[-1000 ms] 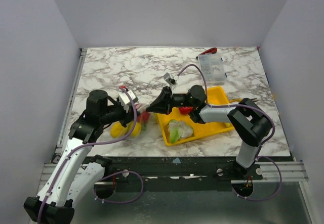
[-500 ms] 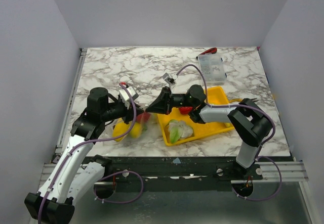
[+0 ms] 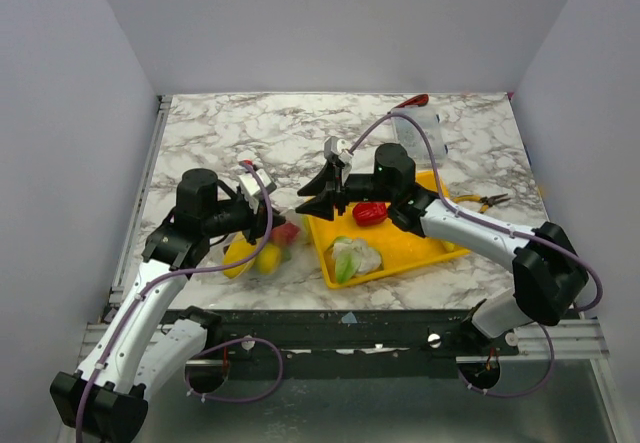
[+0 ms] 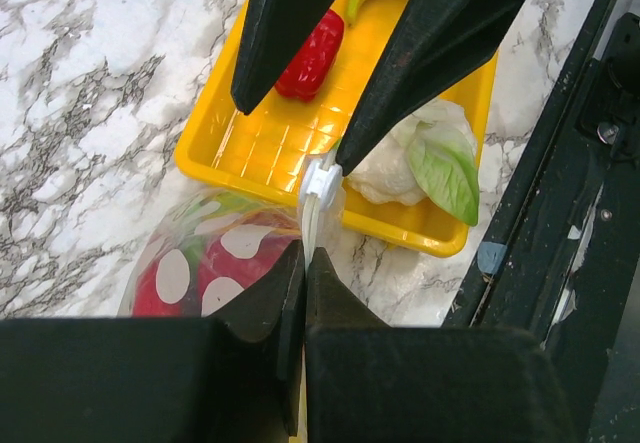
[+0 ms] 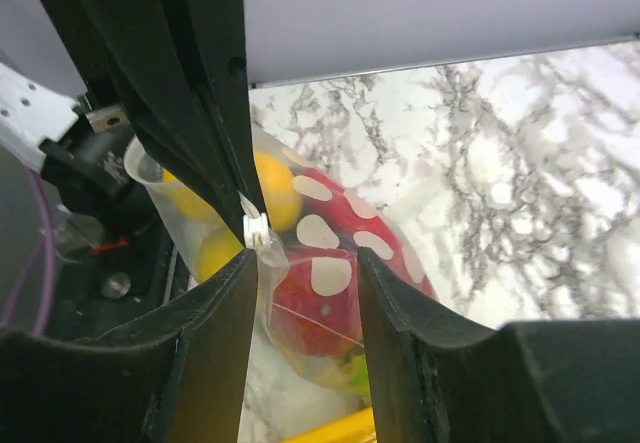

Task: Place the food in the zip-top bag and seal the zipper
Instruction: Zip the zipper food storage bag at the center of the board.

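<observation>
The zip-top bag (image 3: pixel 256 254) lies left of the tray, with red, yellow and green food (image 5: pixel 330 283) inside it. In the left wrist view my left gripper (image 4: pixel 303 253) is shut on the zipper (image 4: pixel 316 218), just below the white slider (image 4: pixel 322 177). My right gripper (image 5: pixel 308 258) stands open around the bag's corner, its left finger beside the slider (image 5: pixel 255 229). From above, the two grippers, left (image 3: pixel 272 221) and right (image 3: pixel 305 201), meet at the bag's mouth. A red pepper (image 3: pixel 370 213) and a white cauliflower (image 3: pixel 356 258) lie in the yellow tray.
The yellow tray (image 3: pixel 432 248) sits right of the bag, under the right arm. A rigid clear compartment box (image 3: pixel 418 133) stands behind it, with a red object (image 3: pixel 415 100) at the back edge. Pliers (image 3: pixel 490 201) lie right of the tray.
My right gripper has opened and its arm has lifted and swung, fingers still at the bag's mouth. The left gripper keeps its hold on the bag's edge.
</observation>
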You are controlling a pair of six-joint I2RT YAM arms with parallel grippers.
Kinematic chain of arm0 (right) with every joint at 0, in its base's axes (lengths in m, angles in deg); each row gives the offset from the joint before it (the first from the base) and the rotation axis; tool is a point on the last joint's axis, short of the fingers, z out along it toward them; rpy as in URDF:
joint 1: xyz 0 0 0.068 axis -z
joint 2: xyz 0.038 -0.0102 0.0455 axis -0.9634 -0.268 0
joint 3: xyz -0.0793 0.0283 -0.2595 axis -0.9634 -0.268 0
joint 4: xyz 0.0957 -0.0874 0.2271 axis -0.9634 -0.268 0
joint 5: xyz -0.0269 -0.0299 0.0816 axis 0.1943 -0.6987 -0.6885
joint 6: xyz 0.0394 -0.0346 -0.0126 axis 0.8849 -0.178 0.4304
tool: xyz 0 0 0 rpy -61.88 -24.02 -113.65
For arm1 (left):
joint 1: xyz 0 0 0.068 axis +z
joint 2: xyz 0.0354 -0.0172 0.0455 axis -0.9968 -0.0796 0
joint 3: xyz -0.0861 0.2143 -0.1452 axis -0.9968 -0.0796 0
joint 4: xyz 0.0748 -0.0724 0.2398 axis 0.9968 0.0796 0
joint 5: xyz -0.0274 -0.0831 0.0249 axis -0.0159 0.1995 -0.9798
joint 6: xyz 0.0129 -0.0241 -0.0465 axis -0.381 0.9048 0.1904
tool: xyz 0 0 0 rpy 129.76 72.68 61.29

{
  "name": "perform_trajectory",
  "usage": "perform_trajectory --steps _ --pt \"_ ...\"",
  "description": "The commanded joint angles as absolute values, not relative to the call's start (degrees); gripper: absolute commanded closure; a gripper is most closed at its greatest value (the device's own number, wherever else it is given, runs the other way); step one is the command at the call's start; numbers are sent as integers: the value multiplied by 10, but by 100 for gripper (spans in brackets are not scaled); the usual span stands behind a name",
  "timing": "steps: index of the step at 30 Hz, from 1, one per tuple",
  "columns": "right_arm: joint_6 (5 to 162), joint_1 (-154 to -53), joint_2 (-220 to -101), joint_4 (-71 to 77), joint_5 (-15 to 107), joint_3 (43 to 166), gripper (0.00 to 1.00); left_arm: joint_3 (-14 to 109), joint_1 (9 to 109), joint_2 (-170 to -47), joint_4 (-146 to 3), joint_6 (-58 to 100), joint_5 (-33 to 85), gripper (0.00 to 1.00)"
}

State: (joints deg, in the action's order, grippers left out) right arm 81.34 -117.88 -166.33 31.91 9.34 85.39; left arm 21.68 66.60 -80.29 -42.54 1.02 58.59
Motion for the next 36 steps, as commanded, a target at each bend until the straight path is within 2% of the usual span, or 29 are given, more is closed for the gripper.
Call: perform_trajectory --steps 1,4,9,17,24,30,36 --pt "633 -1186 -1629 182 96 881 53 239 664 -803 -419 6 606 100" --pt "611 -1190 -1617 162 88 894 54 248 664 -809 -409 2 603 100" --pt "566 -1212 -1625 92 97 930 60 250 664 -809 -406 -2 598 100" --pt "553 -1237 -1635 57 114 960 67 246 664 -809 -412 1 601 100" --pt "542 -1245 -1649 41 130 976 79 245 664 -806 -413 1 605 100" --pt "545 -1245 -1650 41 148 975 80 242 664 -799 -409 -5 609 100" --pt "547 -1248 -1657 41 129 979 99 236 664 -796 -414 -11 624 100"
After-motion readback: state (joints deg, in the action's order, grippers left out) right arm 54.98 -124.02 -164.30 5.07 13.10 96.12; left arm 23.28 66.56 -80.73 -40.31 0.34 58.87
